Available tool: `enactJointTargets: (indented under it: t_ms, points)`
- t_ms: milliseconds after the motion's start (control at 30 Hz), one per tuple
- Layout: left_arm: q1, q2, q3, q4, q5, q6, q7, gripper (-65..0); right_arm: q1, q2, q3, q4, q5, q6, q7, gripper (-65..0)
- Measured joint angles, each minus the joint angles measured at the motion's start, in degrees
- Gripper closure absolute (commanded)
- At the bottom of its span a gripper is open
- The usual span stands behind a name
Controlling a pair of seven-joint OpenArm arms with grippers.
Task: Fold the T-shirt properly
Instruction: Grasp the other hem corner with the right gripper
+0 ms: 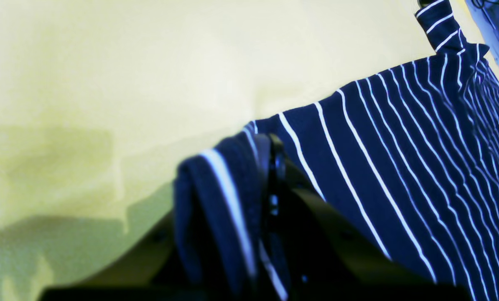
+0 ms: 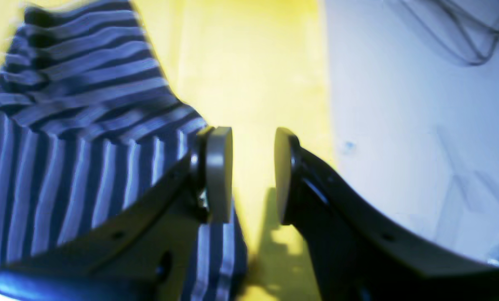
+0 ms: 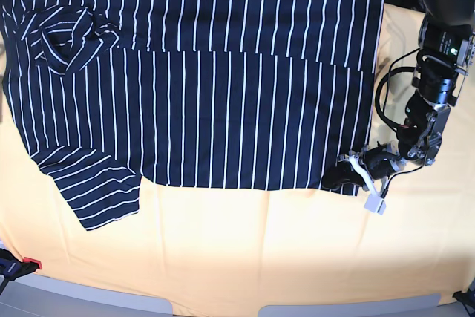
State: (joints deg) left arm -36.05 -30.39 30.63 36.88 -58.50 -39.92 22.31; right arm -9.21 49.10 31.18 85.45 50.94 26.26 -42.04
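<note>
Base view shows the T-shirt [image 3: 200,87] spread flat across the yellow table [image 3: 245,250], its hem end toward the view's right and its collar end toward the left, with 1 sleeve [image 3: 93,183] sticking out at the lower left and the other sleeve bunched near the upper left corner. The left gripper [image 3: 343,176] sits at the shirt's lower right corner, low on the table, its arm reaching in from the right edge. In the left wrist view this gripper [image 1: 270,196] has its jaws pressed together on a fold of striped cloth, which bulges up beside the dark finger while the rest of the shirt [image 1: 421,159] runs away to the right over the table [image 1: 107,83]. In the right wrist view the right gripper [image 2: 253,175] stands spread, with bare yellow surface between its 2 pads [image 2: 218,173]; the shirt [image 2: 65,159] lies just beside and behind the left-hand pad, not between the jaws. This gripper does not appear in the base view.
</note>
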Motion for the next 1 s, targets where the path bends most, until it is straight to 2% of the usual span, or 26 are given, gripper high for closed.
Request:
enactJointTargets:
  t_ms: [67, 133, 233, 300, 433, 633, 733, 833, 900, 1000]
  points:
    - [0.0, 0.0, 0.0, 0.0, 0.0, 0.0, 0.0, 0.0, 3.8, -0.4, -2.7, -3.5, 1.5, 1.6, -0.7, -19.8]
    - [0.0, 0.0, 0.0, 0.0, 0.0, 0.0, 0.0, 0.0, 7.5, -1.0, -6.3, -7.0, 1.5, 1.7, -0.9, -19.9]
    - [0.0, 0.0, 0.0, 0.0, 0.0, 0.0, 0.0, 0.0, 13.5, -2.7, -12.1, -12.2, 1.6, 1.9, -2.2, -26.8]
    - [0.0, 0.0, 0.0, 0.0, 0.0, 0.0, 0.0, 0.0, 17.5, -4.0, -15.5, -16.0, 1.4, 3.6, -3.6, -31.7]
    - [0.0, 0.0, 0.0, 0.0, 0.0, 0.0, 0.0, 0.0, 23.9, -6.7, -20.3, -22.9, 1.6, 5.1, -3.6, -31.9]
    - [0.0, 0.0, 0.0, 0.0, 0.0, 0.0, 0.0, 0.0, 30.8, -10.9, -21.8, -34.0, -4.2, 6.0, -1.6, -31.9]
    - [0.0, 0.0, 0.0, 0.0, 0.0, 0.0, 0.0, 0.0, 31.4, -12.2, -21.8, -37.9, -7.1, 6.3, 2.3, -31.9]
    - [0.0, 0.0, 0.0, 0.0, 0.0, 0.0, 0.0, 0.0, 31.3, -13.0, -21.8, -39.1, -8.1, 6.4, 2.7, -31.9]
    - [0.0, 0.0, 0.0, 0.0, 0.0, 0.0, 0.0, 0.0, 31.2, -14.0, -21.8, -39.1, -11.6, 6.4, 3.8, -31.9]
    - [0.0, 0.0, 0.0, 0.0, 0.0, 0.0, 0.0, 0.0, 31.3, -15.4, -21.8, -39.1, -16.0, 4.0, 8.0, -31.9]
